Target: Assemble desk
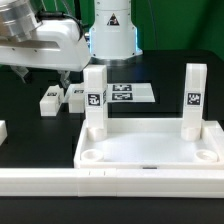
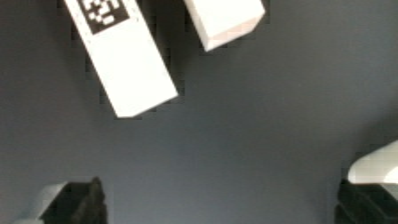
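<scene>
The desk top [image 1: 150, 150], a white tray with a raised rim, lies at the front. Two white tagged legs stand upright in its far corners, one [image 1: 95, 100] on the exterior view's left and one [image 1: 195, 95] on the right. Two loose legs [image 1: 50, 101] [image 1: 76, 93] lie on the black table behind it to the left. My gripper [image 1: 63, 76] hangs open over bare table near those loose legs. In the wrist view a tagged leg [image 2: 125, 55] and another leg [image 2: 226, 20] lie ahead of the open gripper [image 2: 219, 205], and only black table shows between its dark fingertips [image 2: 75, 200].
The marker board [image 1: 126, 93] lies flat behind the tray, near the robot's base [image 1: 110, 30]. A long white rail [image 1: 100, 182] runs along the front edge, and another white piece [image 1: 3, 130] sits at the left edge. An unidentified white corner [image 2: 377, 160] shows beside one fingertip.
</scene>
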`<control>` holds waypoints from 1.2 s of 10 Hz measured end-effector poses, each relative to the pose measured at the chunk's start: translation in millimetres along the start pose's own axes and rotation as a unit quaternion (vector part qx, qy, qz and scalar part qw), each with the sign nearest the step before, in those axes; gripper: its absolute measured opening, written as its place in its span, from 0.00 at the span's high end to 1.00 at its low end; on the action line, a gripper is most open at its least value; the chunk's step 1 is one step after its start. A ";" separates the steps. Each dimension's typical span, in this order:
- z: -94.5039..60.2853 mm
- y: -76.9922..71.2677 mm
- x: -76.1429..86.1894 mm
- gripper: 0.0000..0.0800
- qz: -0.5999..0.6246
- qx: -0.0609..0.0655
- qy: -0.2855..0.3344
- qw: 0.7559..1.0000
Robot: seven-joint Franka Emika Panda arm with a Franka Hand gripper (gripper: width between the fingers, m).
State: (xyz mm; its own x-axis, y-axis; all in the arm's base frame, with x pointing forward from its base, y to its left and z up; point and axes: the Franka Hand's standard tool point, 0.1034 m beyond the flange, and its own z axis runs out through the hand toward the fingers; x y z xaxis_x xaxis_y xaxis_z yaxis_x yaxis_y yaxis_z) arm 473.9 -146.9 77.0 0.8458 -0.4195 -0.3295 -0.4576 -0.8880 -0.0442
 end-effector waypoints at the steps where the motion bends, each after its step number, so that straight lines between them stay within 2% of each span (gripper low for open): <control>1: 5.3 4.3 -4.4 0.19 0.001 0.000 0.005 1.000; 2: 11.0 7.9 -15.6 0.19 0.001 0.004 -0.022 1.000; 4: 17.5 10.6 -28.0 0.19 0.003 0.010 -0.079 0.997; 7: 21.9 12.0 -30.0 0.19 0.007 0.009 -0.156 0.988; 9: 24.9 10.6 -39.7 0.19 0.010 0.007 -0.221 0.975; 11: 28.6 14.0 -39.9 0.19 0.014 0.005 -0.253 0.967; 12: 30.0 12.9 -37.2 0.19 0.013 0.003 -0.247 0.969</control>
State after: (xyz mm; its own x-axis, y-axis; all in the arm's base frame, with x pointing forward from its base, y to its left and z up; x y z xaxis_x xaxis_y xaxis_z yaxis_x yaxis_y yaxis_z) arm 428.3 -137.2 60.4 0.6004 -0.2983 -0.7420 -0.4790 -0.8771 -0.0350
